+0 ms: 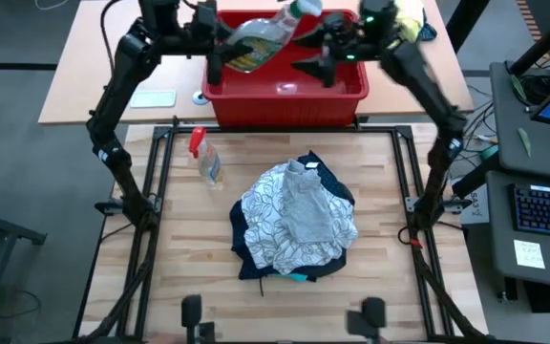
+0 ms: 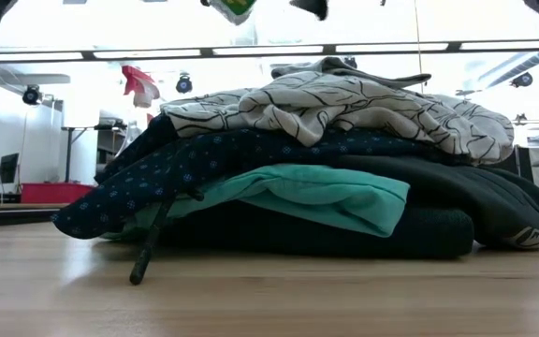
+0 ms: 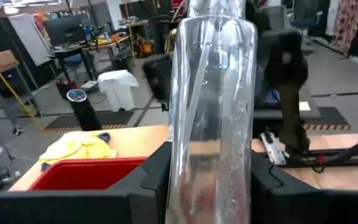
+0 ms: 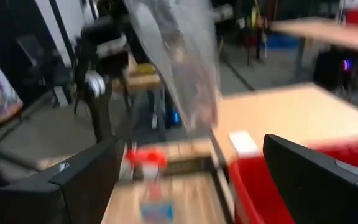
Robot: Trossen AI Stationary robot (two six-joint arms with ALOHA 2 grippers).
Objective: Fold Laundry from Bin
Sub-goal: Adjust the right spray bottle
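Observation:
The laundry (image 1: 294,225) lies in a heap on the middle of the wooden table: a white leaf-print piece and a light grey one on top, with navy dotted, turquoise (image 2: 335,197) and black layers under them. The red bin (image 1: 285,91) stands beyond the table's far edge. Above the bin my left gripper (image 1: 222,48) is shut on a clear spray bottle (image 1: 256,40). My right gripper (image 1: 315,59) hangs open over the bin's right half, near the bottle's head, touching nothing. My left gripper pinches the bottle's clear body (image 3: 213,143) between its two fingers (image 3: 148,180), one on each side. It comes in about level from the left. The bottle sticks out past the fingers toward my right arm, lifted clear above the bin, with its green-and-white head (image 1: 304,10) farthest from the gripper.
A second spray bottle with a red head (image 1: 203,158) lies on the table left of the heap. A yellow cloth (image 3: 79,149) sits to the right of the bin. A black cord (image 2: 152,248) trails from the heap's near side. Bare wood surrounds the heap.

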